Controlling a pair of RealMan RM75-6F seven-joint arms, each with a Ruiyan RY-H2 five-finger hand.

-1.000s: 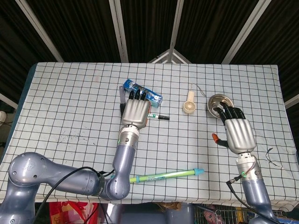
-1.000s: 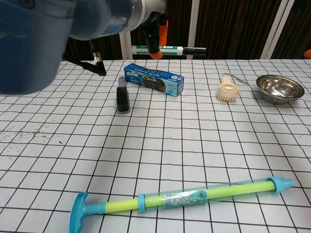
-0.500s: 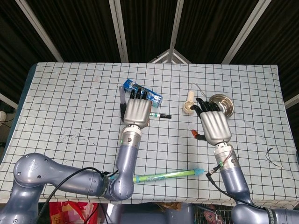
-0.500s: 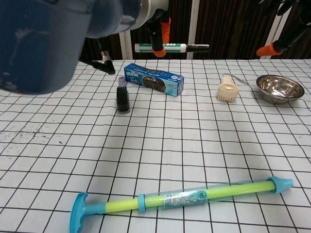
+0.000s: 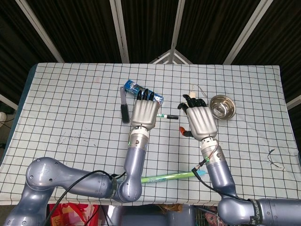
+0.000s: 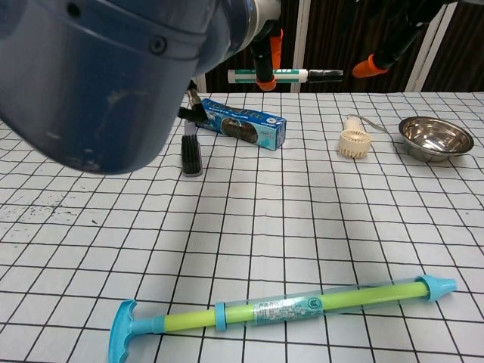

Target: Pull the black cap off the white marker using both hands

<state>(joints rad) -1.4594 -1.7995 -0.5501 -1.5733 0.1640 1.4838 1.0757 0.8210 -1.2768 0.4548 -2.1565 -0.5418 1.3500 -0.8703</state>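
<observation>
My left hand (image 5: 144, 113) holds the white marker (image 6: 281, 74) level in the air above the table, its black cap (image 6: 325, 74) pointing toward my right side. In the head view the cap (image 5: 172, 117) sticks out past the left hand's fingers. My right hand (image 5: 199, 120) hangs close beside the cap with its fingers apart and nothing in them; a small gap shows between it and the cap. In the chest view only its orange-tipped thumb (image 6: 367, 66) and dark fingers (image 6: 416, 15) show at the top right.
A blue box (image 6: 239, 122) and a black brush (image 6: 191, 155) lie under the left hand. A small white fan (image 6: 355, 141) and a steel bowl (image 6: 435, 138) sit at the right. A green and blue pump toy (image 6: 287, 309) lies along the near edge.
My right hand has swung left from near the bowl to just beside the cap. The left hand has carried the marker a little to the right.
</observation>
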